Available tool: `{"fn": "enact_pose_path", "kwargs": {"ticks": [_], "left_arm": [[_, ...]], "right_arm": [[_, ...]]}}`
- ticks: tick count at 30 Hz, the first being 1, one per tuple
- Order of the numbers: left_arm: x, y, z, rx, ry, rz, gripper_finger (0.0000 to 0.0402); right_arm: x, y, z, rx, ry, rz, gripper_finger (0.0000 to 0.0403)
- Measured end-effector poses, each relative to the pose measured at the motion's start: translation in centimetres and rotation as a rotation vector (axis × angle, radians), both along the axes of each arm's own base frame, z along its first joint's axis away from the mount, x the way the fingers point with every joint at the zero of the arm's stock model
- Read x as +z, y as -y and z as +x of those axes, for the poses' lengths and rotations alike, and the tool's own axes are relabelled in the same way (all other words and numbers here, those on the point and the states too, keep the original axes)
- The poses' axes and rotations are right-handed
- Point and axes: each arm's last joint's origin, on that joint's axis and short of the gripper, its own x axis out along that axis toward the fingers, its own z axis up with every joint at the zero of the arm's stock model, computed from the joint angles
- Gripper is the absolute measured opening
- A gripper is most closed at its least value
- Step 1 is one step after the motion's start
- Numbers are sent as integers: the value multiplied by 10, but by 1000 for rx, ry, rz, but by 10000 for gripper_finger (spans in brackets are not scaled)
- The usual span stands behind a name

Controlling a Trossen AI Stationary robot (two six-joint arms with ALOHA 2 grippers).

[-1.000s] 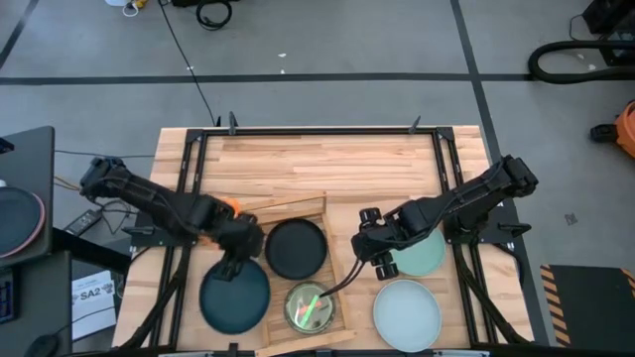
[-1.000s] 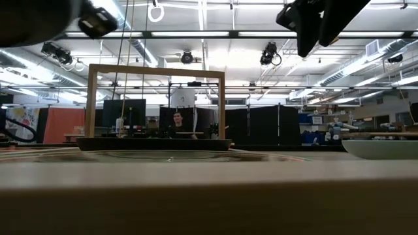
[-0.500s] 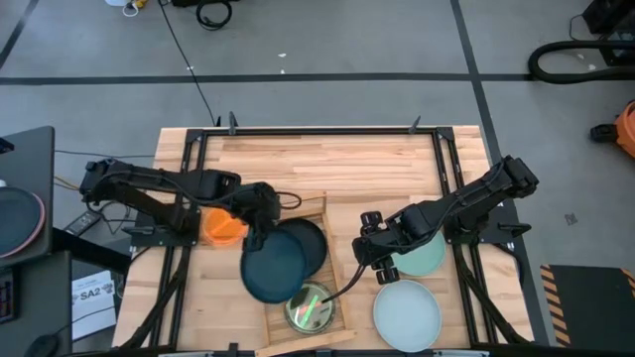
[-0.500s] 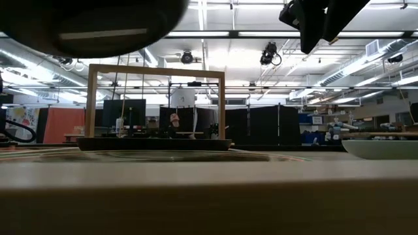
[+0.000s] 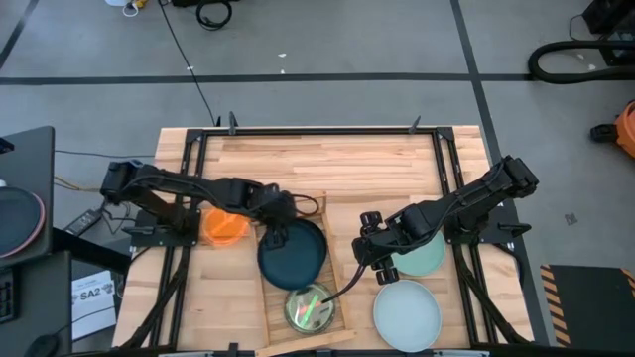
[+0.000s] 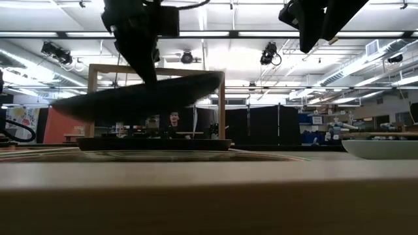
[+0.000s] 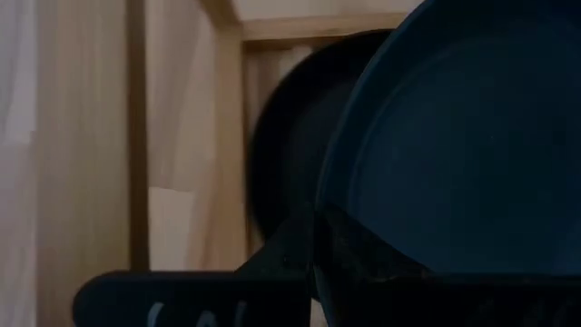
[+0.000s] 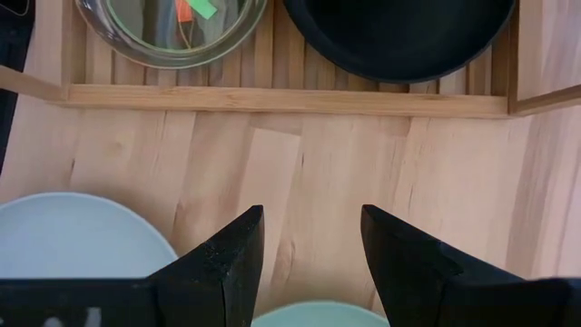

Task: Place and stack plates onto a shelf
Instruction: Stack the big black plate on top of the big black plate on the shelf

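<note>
Teal plate hangs almost squarely over the black plate, which lies in the far end of the shelf; that overlap is what the next move turns on. The left gripper pinches the teal plate by its far-left rim, fingers closed on the edge, so the plate reaches from the tool toward the near side of the table. In the low view the teal plate rides tilted, its right edge higher, clear above the black one, with a gap between them. My guess is it needs levelling, a small shift toward the far right, then lowering straight down to nest.

In the shelf's near end sits a small green plate with something coloured in it. An orange plate lies on the table just beside the shelf's left rim, under the left arm. The right gripper waits near the shelf's right rim, fingers spread and holding nothing, with the mint plate and the pale plate close by on the right side of the table.

The table is light wood planks. Beyond it the room is an open workshop with strip lights, and a person sits far back.
</note>
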Motion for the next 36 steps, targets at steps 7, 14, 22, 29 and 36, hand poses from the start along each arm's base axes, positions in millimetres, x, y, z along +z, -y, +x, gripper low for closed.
{"fn": "enact_pose_path", "kwargs": {"ticks": [7,14,22,29,36], "left_arm": [[-13,-7,8,-5,-42,82,16],[-15,-21,11,-20,-46,115,16],[-15,-32,11,-4,-45,91,16],[-15,-33,11,-4,-44,78,16],[-15,-33,11,-5,-43,79,16]], "right_arm": [[0,0,0,0,2,0,190],[0,0,0,0,5,2,190],[0,0,1,0,7,2,190],[0,0,1,-1,7,2,190],[0,0,1,-1,7,3,190]]}}
